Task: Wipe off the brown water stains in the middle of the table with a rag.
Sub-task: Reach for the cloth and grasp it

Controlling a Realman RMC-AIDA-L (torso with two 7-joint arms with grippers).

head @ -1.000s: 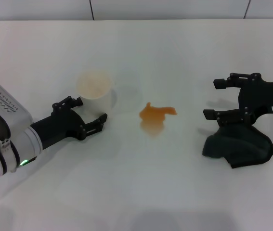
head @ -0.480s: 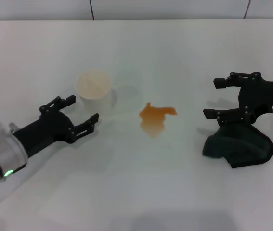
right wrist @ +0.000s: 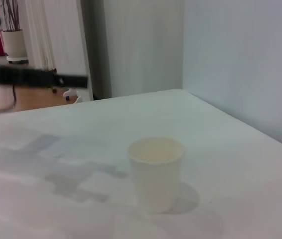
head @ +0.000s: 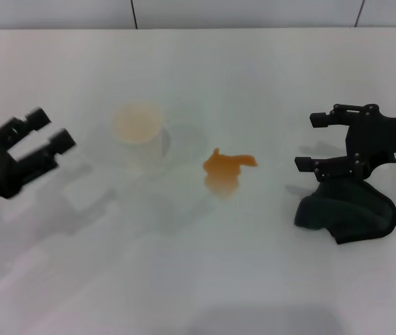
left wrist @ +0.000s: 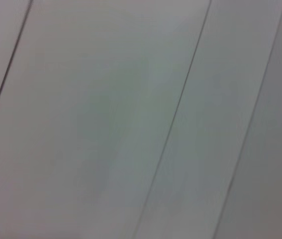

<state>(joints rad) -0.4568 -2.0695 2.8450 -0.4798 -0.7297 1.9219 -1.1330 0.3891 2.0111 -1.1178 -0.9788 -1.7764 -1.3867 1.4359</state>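
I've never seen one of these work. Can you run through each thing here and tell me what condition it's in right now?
brown water stains: unwiped, on the table beside the cup.
rag: crumpled, on the table, not held.
paper cup: upright, standing free.
left gripper: open, empty, away from the cup.
right gripper: open, just behind the rag.

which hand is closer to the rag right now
The right. The right hand sits above the rag at the table's right side, fingers open, clear of it. The left hand is far off across the table, beyond the cup and the brown water stains.
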